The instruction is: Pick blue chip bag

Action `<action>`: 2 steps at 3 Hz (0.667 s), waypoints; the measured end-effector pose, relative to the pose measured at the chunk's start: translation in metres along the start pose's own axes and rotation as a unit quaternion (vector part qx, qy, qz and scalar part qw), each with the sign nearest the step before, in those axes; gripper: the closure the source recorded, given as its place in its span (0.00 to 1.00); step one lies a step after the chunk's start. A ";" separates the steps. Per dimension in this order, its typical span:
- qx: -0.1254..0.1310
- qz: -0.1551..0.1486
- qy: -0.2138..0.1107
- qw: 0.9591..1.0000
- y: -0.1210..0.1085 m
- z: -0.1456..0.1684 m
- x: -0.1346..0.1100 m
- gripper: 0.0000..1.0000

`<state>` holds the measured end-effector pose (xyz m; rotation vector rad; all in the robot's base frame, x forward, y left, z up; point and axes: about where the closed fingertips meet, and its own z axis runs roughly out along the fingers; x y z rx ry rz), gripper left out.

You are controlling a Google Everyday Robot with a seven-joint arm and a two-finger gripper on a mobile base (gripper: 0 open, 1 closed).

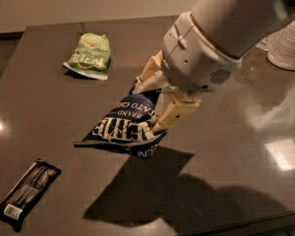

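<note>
One hand (149, 108) tight on blue bag (119, 130)

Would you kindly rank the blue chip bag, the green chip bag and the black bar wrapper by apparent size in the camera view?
1. The blue chip bag, clamped in the gripper at mid-frame.
2-3. The green chip bag and the black bar wrapper look about alike. The wrapper lies nearer the camera, so I leave them unranked.

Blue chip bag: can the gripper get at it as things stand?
Yes, apparently: the gripper is shut on the blue chip bag's upper end, with the green bag and black bar lying well apart.
</note>
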<state>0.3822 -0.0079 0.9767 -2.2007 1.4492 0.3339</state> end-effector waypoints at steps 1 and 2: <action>0.015 -0.019 -0.017 1.000 -0.002 -0.021 -0.025 1.00; 0.020 -0.024 -0.017 0.999 -0.002 -0.025 -0.031 1.00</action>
